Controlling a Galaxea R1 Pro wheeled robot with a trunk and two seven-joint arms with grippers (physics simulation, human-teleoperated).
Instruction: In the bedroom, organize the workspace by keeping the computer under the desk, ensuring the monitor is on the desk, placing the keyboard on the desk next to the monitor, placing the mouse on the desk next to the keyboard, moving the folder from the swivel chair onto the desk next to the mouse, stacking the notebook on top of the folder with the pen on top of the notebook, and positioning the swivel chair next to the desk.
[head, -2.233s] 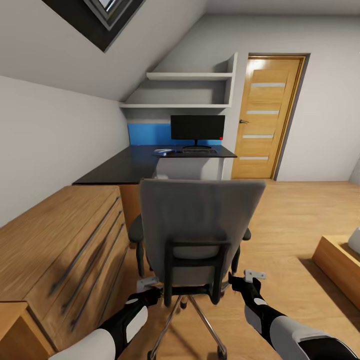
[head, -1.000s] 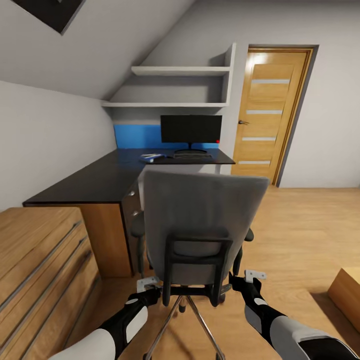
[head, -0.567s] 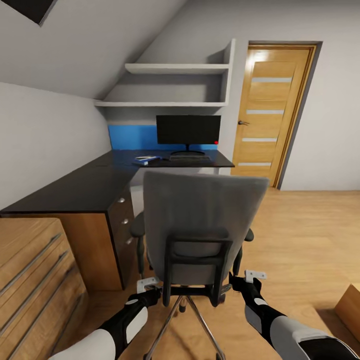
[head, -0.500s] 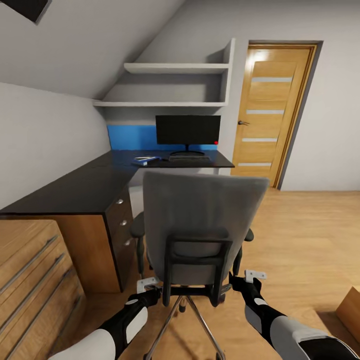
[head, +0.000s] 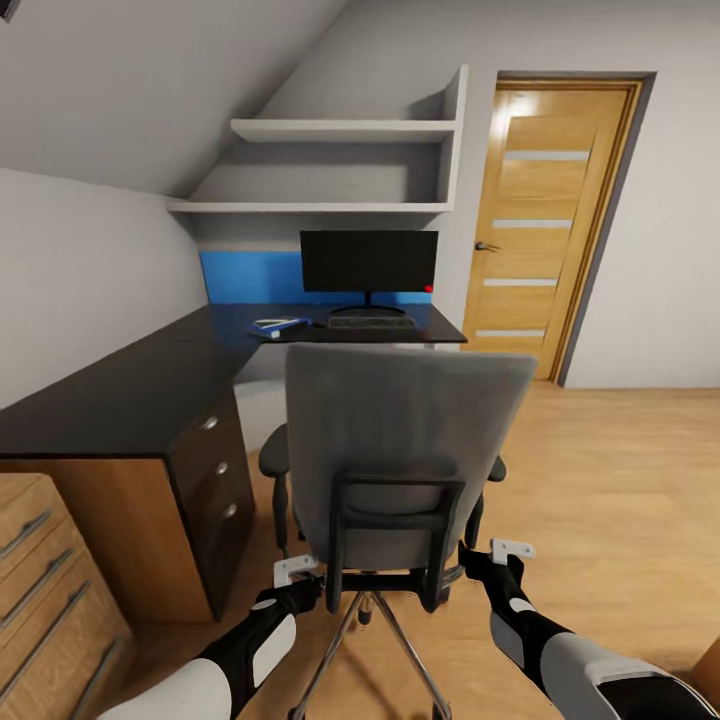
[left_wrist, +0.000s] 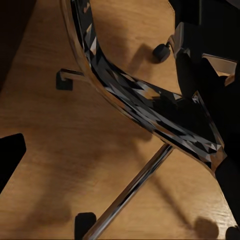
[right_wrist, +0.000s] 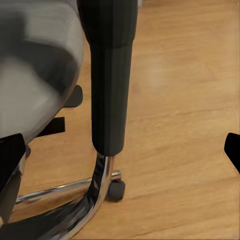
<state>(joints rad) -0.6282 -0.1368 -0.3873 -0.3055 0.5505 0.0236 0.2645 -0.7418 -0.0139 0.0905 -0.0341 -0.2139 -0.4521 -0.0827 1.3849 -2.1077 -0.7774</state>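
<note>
Head view: left gripper (head: 297, 568) and right gripper (head: 510, 549) reach forward low, flanking the swivel chair (head: 400, 450) back; whether either clasps it is unclear. Beyond the chair, its back hides part of the desk (head: 150, 375).

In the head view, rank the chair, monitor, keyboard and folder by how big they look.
1. Chair, though it is nearest the camera.
2. Monitor.
3. Keyboard.
4. Folder.

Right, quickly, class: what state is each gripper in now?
Left gripper: open, fingers straddling the swivel chair frame.
Right gripper: open, fingers wide apart around the chair's black post.
</note>
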